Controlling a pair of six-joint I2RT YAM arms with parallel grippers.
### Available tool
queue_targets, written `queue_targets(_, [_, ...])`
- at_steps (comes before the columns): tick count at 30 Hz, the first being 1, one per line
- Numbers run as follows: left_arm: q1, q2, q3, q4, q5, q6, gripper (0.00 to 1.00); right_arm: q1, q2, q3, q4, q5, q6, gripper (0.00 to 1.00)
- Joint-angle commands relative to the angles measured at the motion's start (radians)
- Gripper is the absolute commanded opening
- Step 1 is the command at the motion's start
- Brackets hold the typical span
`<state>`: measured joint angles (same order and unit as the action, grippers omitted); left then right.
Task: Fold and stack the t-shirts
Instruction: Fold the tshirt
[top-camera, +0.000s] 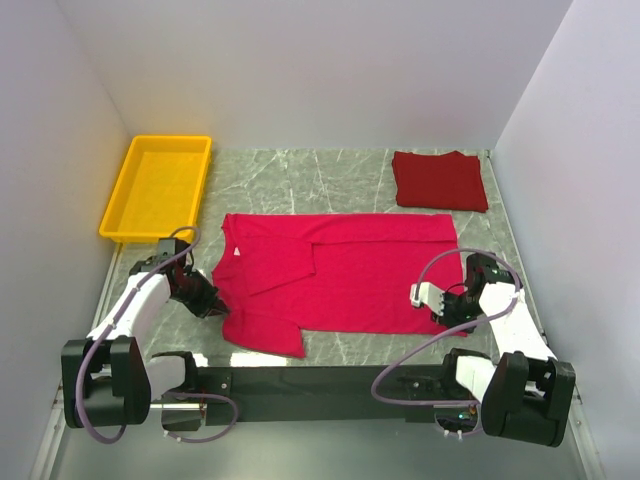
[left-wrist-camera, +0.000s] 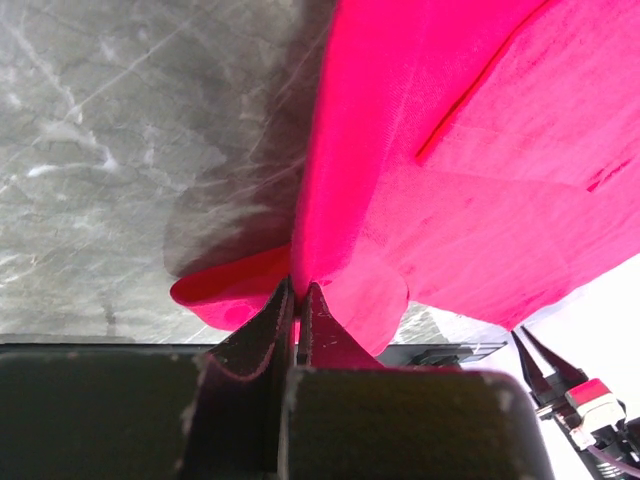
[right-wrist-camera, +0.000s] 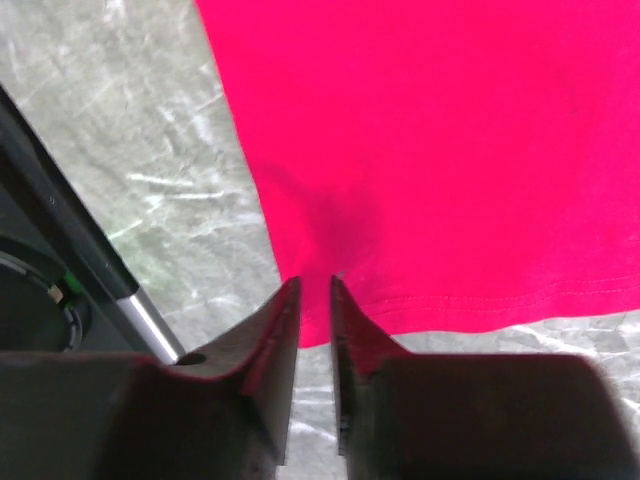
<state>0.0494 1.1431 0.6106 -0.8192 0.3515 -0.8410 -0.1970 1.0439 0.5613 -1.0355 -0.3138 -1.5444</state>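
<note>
Seen across the middle of the grey marble table (top-camera: 350, 175): pink shirt (top-camera: 350, 270), spread mostly flat, neck end to the left, hem end to the right. Part of the cloth doubled over the body near the neck. One sleeve jutting toward the near edge.

Noted in the far left corner: yellow tray (top-camera: 170, 139), just clear of the pink shirt.

Noted at the far right: maroon shirt (top-camera: 438, 180), folded into a compact rectangle. Lying just beyond the pink shirt's far right corner, with a narrow strip of marble between the two.

Left claw (top-camera: 212, 303): low at the pink shirt's left edge. Fingers (left-wrist-camera: 250, 350) pressed together on a fold of pink cloth. That edge lifted off the marble, with a shadow beneath it.

Right claw (top-camera: 418, 294): low at the pink shirt's near right corner. Fingers (right-wrist-camera: 270, 330) only a narrow slit apart, hem corner lying right at the tips. The cloth is not pinched.
</note>
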Motion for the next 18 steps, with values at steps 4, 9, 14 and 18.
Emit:
queue_targets(4, [0.006,0.001,-0.037,0.058,0.05,0.016,0.0,-0.004,0.016,0.021,-0.075,0.074,-0.082,0.3])
queue_targets(9, [0.006,-0.005,-0.061,0.083,0.081,0.0,0.0,0.028,0.064,0.003,-0.04,0.123,-0.076,0.34])
queue_targets(14, [0.01,0.01,-0.069,0.095,0.09,0.011,0.0,0.08,0.059,-0.052,0.086,0.151,0.009,0.35])
queue_targets(18, [0.018,0.026,-0.066,0.098,0.096,0.023,0.0,0.113,0.05,-0.089,0.147,0.156,0.053,0.33])
